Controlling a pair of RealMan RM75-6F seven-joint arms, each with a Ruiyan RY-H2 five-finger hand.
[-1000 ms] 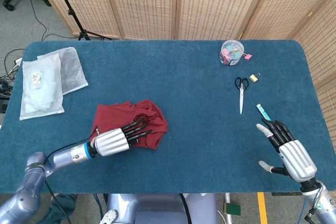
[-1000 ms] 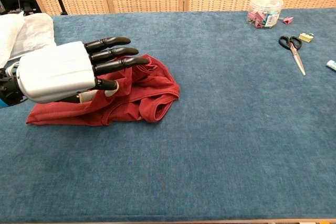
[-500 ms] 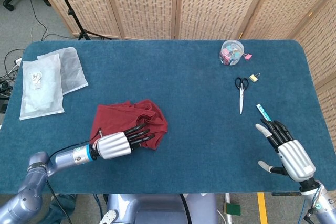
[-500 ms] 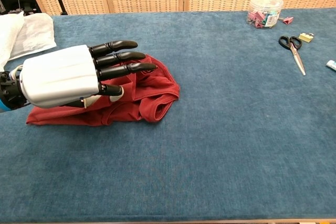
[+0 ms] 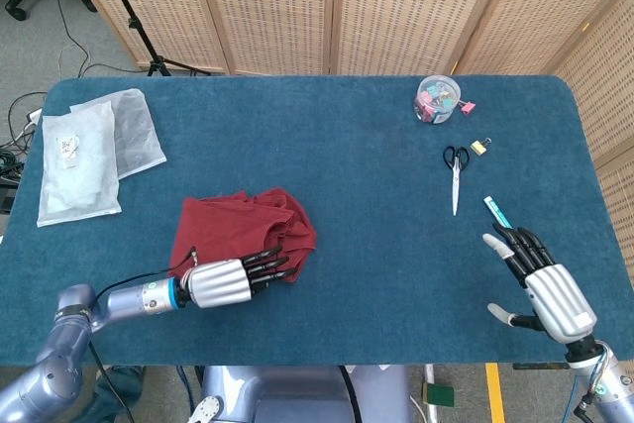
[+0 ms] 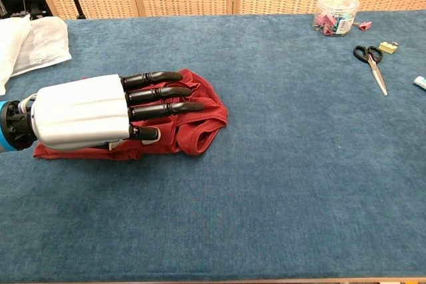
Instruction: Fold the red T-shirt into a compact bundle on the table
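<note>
Two hands are showing, and neither is holding anything. Taking the shirt as the landmark, the left hand is lying just on the near side of it, palm down, fingers stretched out flat and close together, their tips reaching over the shirt's near edge. From the chest view I cannot tell whether the fingertips are pressing the cloth or hovering just above it. The flat, extended pose is reading as one suited to smoothing or pinning a fold rather than pinching, so I am judging that the hand is either flattening the bundle or standing clear of it.

The shirt itself is sitting on the tabletop as a rumpled, roughly folded red heap, with a looped hem showing on its right side; it is looking fairly compact, though loose at the edges.

Well to the right of the shirt, near the front edge, the right hand is hovering above the table with fingers close together and thumb apart, idle, probably parked out of the way.

Beyond that hand, further right of the shirt, a pen is lying, then scissors with a small clip beside them, and a tub of clips toward the far edge. To the far left of the shirt, two clear bags are lying flat.
</note>
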